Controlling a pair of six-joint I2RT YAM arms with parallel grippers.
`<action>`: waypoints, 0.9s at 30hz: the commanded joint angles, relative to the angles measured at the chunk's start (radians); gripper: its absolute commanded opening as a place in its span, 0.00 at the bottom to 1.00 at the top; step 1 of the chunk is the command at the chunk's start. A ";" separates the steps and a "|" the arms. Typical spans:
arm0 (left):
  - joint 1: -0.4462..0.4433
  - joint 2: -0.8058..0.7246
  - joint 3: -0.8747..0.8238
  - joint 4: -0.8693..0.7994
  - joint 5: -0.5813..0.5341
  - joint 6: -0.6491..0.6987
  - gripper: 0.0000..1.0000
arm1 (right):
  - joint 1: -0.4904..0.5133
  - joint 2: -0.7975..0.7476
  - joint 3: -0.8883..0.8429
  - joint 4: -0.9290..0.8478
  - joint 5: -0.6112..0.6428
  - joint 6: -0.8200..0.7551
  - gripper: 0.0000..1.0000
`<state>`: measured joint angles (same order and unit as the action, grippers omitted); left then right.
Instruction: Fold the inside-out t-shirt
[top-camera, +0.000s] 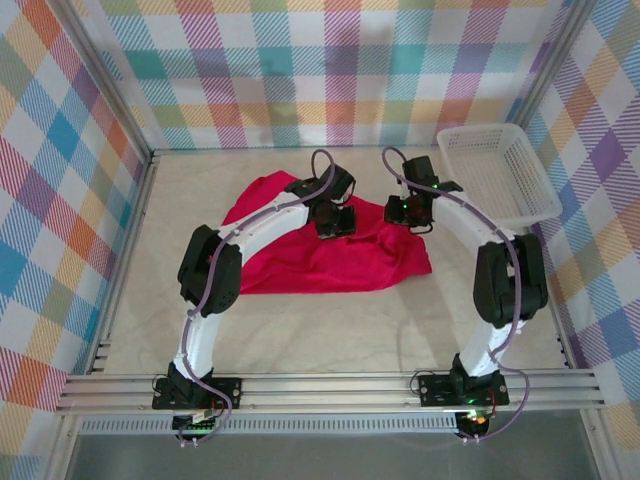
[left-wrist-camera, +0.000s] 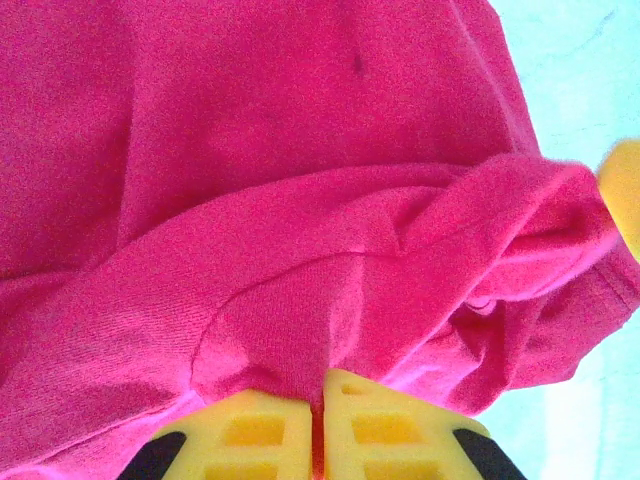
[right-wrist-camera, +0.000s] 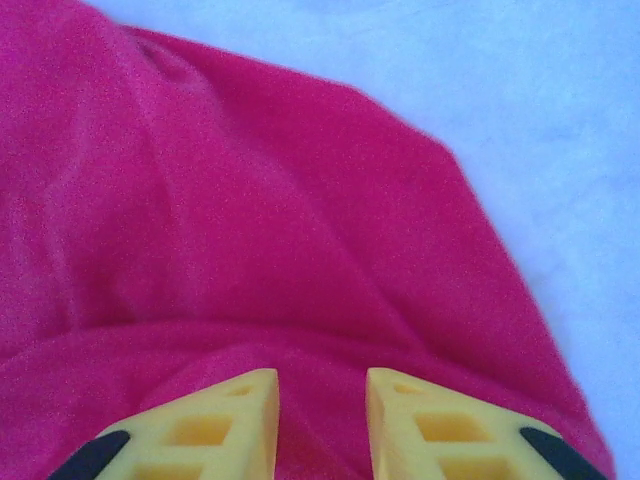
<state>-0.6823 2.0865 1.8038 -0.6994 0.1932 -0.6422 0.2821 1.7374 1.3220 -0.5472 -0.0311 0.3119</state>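
One t-shirt, lying crumpled on the table, beneath both grippers. Left gripper: over the far middle of the t-shirt, a fold of cloth caught between its closed-up fingers; the bulk of the cloth spreads to its left and toward the arm bases. Right gripper: just right of the left gripper, at the t-shirt's far right edge, cloth lying in the gap between its parted fingers; bare table to its right. One basket: on the table, right of and beyond the right gripper, apart from the t-shirt.

1 overhead view, 2 wrist close-ups
Overhead looks down from behind the bench's near edge; both wrist cameras sit close on the t-shirt, mid-frame overhead.
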 joint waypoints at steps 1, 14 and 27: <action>0.019 -0.002 0.038 -0.006 0.009 -0.022 0.09 | 0.012 -0.149 -0.073 0.001 -0.099 0.076 0.31; 0.023 -0.013 0.039 -0.009 0.015 -0.039 0.09 | 0.040 -0.080 -0.220 0.170 -0.194 0.229 0.25; 0.023 -0.033 0.006 0.005 0.016 -0.042 0.07 | 0.070 0.122 -0.160 0.303 -0.129 0.498 0.35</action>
<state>-0.6651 2.0861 1.8172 -0.7029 0.1947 -0.6704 0.3382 1.8397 1.1221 -0.2783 -0.1753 0.7292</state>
